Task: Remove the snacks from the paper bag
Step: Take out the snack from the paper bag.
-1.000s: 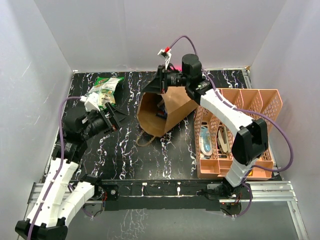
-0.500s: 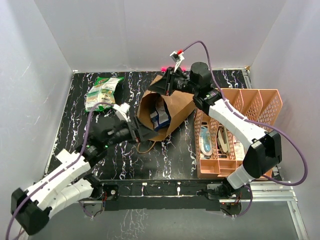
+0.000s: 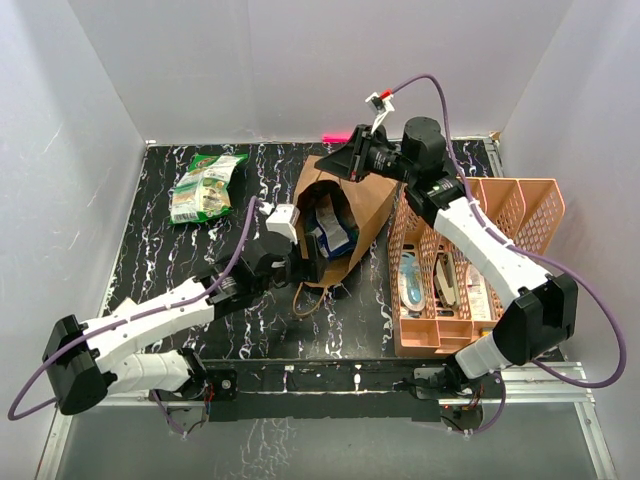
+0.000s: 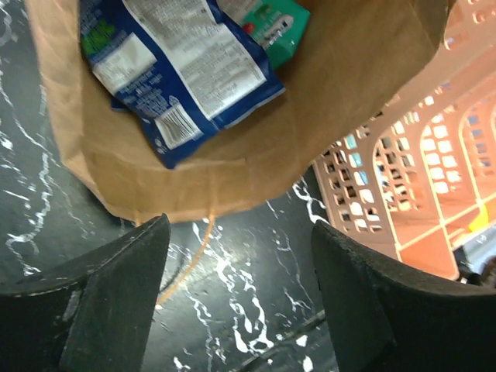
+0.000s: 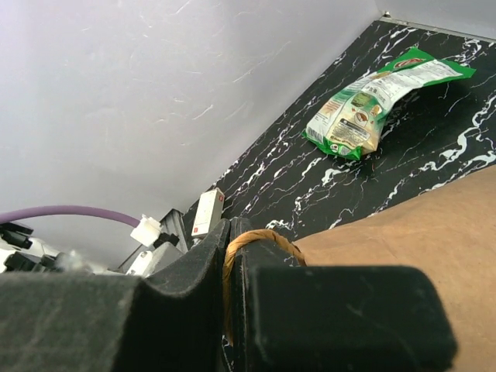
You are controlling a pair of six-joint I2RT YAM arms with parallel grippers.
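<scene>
- While the right gripper (image 5: 232,252) stayed clamped on the paper bag's (image 3: 368,205) handle (image 5: 260,235) at 12 o'clock, the left gripper (image 4: 240,232) had swung in from 10 o'clock to the bag mouth at centre.
- Left jaws stood apart, narrower than a second before, nothing between them, just outside the rim.
- Bag was tipped further over, mouth facing 7 o'clock.
- Inside: blue packet (image 4: 186,70) on top, green packet (image 4: 271,23) behind it. Both still to come out; blue looked like the next grab.
- Green-white packet (image 3: 205,185) lay out at 10 o'clock, well apart from the bag.
- Surface: black marbled table (image 3: 170,270). Pink organiser (image 3: 520,210) at 3 o'clock, just beside the bag. Plain pale walls (image 3: 250,70) on three sides.
</scene>
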